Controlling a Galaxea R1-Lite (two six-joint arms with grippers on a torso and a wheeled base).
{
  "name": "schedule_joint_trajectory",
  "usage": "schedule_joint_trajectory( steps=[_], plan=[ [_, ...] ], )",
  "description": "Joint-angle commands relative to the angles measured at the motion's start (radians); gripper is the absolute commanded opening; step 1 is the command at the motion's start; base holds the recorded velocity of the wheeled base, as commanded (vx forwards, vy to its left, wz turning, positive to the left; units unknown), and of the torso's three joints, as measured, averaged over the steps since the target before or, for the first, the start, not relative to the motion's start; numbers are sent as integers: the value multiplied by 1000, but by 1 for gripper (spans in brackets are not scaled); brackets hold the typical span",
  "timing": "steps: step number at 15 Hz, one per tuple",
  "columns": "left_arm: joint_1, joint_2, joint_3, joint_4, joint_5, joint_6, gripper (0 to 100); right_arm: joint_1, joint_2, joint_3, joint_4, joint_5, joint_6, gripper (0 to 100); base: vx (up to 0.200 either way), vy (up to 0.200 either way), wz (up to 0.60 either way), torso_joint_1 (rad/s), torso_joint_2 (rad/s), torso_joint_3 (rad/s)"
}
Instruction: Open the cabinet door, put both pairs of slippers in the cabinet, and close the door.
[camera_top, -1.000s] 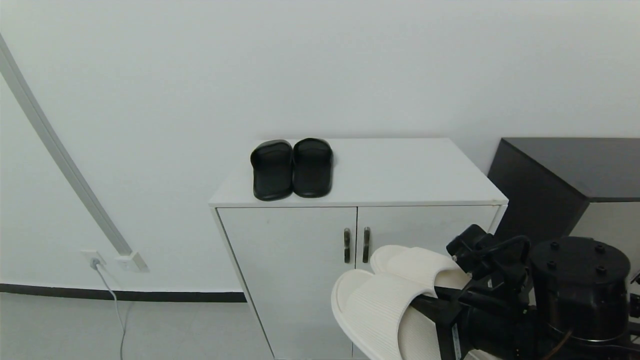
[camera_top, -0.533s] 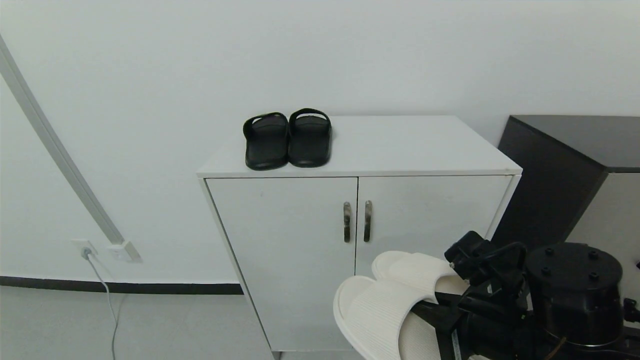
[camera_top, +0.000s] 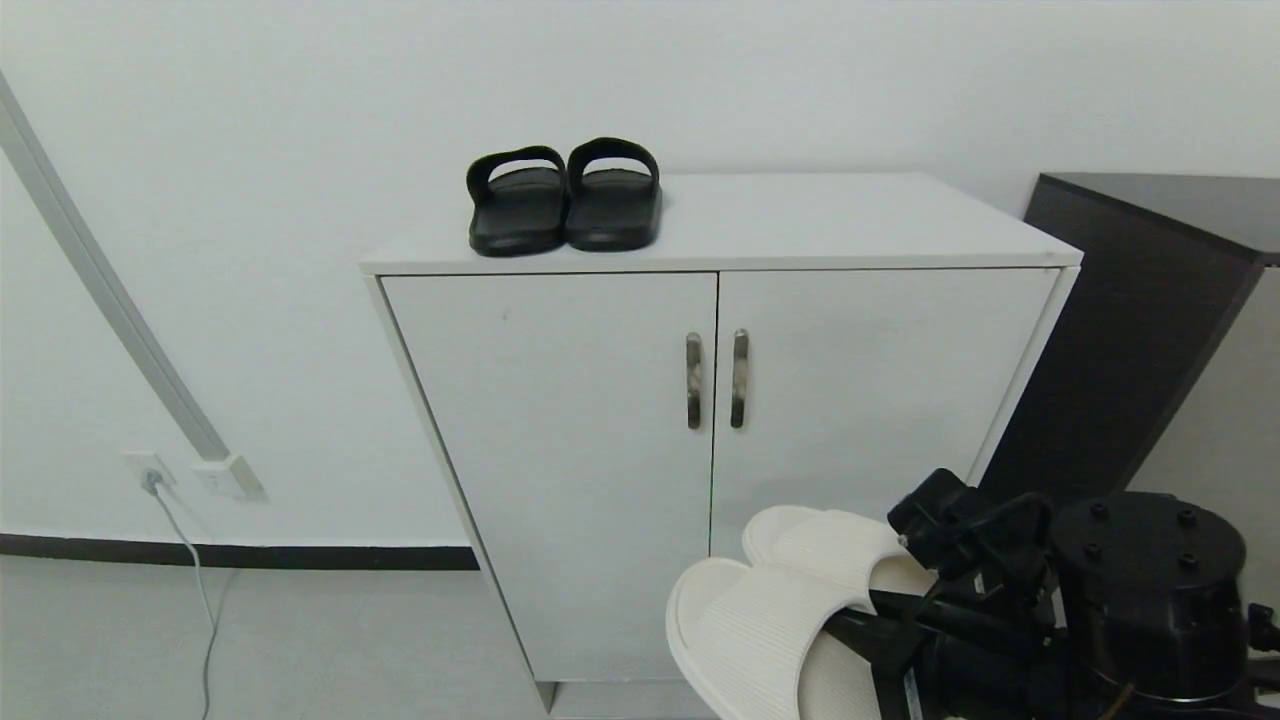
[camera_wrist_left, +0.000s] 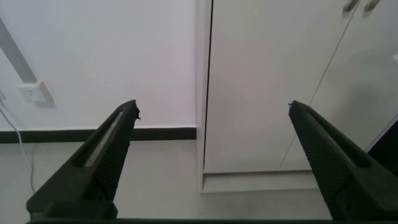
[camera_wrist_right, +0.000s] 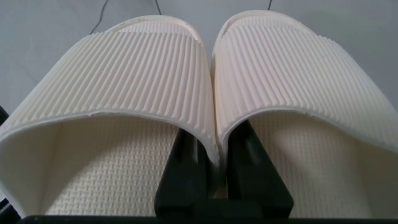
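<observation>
A white two-door cabinet (camera_top: 560, 450) stands against the wall, both doors shut, its two metal handles (camera_top: 715, 380) side by side at the middle. A pair of black slippers (camera_top: 565, 197) lies on its top, toward the left. My right gripper (camera_top: 880, 610) is low in front of the right door, shut on a pair of white ribbed slippers (camera_top: 770, 610). In the right wrist view its fingers (camera_wrist_right: 186, 168) pinch the two inner strap edges of the white slippers (camera_wrist_right: 143, 74) together. My left gripper (camera_wrist_left: 212, 106) is open with nothing between its fingers, facing the cabinet's lower left corner (camera_wrist_left: 205, 174).
A dark cabinet (camera_top: 1130, 330) stands close against the white one's right side. On the left wall a slanted conduit (camera_top: 100, 280) runs down to a socket with a cable (camera_top: 150, 475). Grey floor (camera_top: 250, 640) lies open left of the cabinet.
The head camera has sunk, so the cabinet and black slippers sit higher in the picture. The right gripper holds the white slippers just as before.
</observation>
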Motion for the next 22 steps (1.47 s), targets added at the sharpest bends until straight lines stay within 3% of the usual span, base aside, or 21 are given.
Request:
schedule_joint_trajectory(
  steps=[1,8,12,13,15,16,17,18,20,22],
  plan=[
    [0,0,0,0,-1,0,100,2,0,5,-5,0,0,0,0,0,0,-100,447,349],
    [0,0,0,0,-1,0,100,2,6,9,-7,2,0,0,0,0,0,-43,436,390],
    [0,0,-2,0,-1,4,100,1,0,14,-14,0,-12,0,0,0,0,4,107,105],
    [0,0,-5,-2,1,13,100,1,0,18,-28,2,-12,0,0,0,0,0,0,0],
    [-2,14,-6,-3,-1,92,100,1,0,31,-56,2,-14,0,0,0,0,0,0,0],
    [-6,34,-29,-3,-12,89,100,1,0,35,-63,3,-14,0,0,0,0,0,0,0],
    [-11,130,-175,-2,-36,4,100,1,3,38,-73,3,-14,0,0,0,0,0,0,0],
    [-15,204,-255,0,-59,-25,100,2,6,38,-74,5,-14,0,0,0,0,0,0,0],
    [-20,409,-333,-34,-199,-8,100,2,6,38,-77,5,-14,0,0,0,0,0,0,0],
    [-23,601,-362,-169,-278,-5,100,4,4,38,-77,5,-12,0,0,0,0,0,0,0]
  ],
)
